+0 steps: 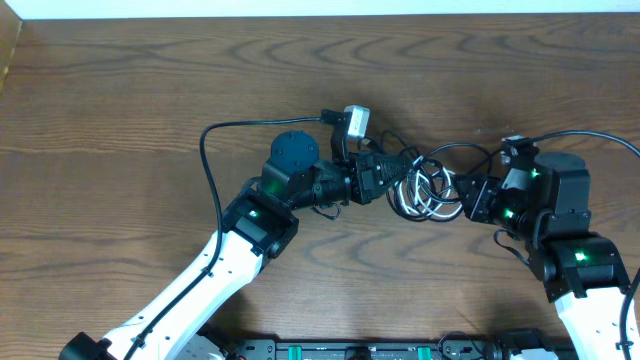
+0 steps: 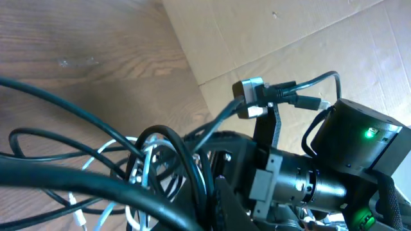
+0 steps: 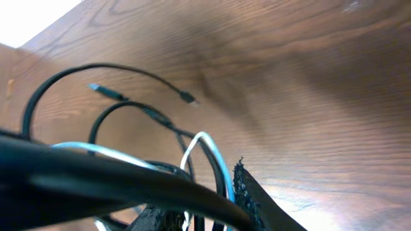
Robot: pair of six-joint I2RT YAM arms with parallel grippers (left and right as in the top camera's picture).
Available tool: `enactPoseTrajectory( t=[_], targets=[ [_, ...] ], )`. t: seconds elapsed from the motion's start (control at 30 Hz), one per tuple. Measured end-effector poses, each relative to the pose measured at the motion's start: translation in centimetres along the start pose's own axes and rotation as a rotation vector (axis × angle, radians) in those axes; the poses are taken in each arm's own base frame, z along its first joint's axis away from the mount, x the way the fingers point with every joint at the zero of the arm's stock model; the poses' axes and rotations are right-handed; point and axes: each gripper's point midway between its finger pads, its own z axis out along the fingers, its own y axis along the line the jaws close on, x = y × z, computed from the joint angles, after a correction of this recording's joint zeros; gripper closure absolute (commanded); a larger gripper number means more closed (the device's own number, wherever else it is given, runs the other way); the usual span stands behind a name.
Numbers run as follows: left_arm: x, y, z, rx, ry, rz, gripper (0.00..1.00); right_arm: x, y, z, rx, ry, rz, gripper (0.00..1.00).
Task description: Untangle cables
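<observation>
Overhead: my left claw pinches shut on looped, glossy thin black and white cables; right claw grip, I cannot tell

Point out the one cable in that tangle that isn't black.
The white cable, seen in the right wrist view looping up among the black cables. It alone is pale; every other cable in the bundle is black.
</observation>
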Motion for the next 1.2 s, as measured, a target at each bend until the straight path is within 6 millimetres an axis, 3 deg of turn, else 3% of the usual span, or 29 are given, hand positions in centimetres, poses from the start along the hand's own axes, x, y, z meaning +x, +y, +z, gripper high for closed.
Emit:
enactPoseTrajectory(
  t=[0.23,0.57,0.67,0.97,1.03,1.2],
  targets=[
    [0.4,0.4,0.0,-0.013,0.015,0.014,0.92,-1.8,-3.6,-0.5,0.210,-0.101,-0.001,0.82],
    [2.4,2.8,-0.3,-0.100,0.097,0.068,0.92,-4.1,-5.8,-1.5,0.355,-0.223,-0.002,0.80],
    [3.3,4.4,-0.6,-0.167,0.125,0.092,0.92,-4.5,-6.5,-1.9,0.402,-0.255,0.024,0.78],
    [3.8,10.0,-2.5,-0.458,0.109,0.093,0.92,-4.9,-7.0,-2.2,0.430,-0.282,0.051,0.75],
    [3.5,11.5,-3.3,-0.547,0.089,0.101,0.92,-4.9,-6.9,-2.2,0.424,-0.283,0.054,0.67],
    [2.2,11.8,-3.5,-0.583,0.028,0.133,0.92,-3.9,-4.9,-1.2,0.295,-0.217,0.054,0.58]
  ],
)
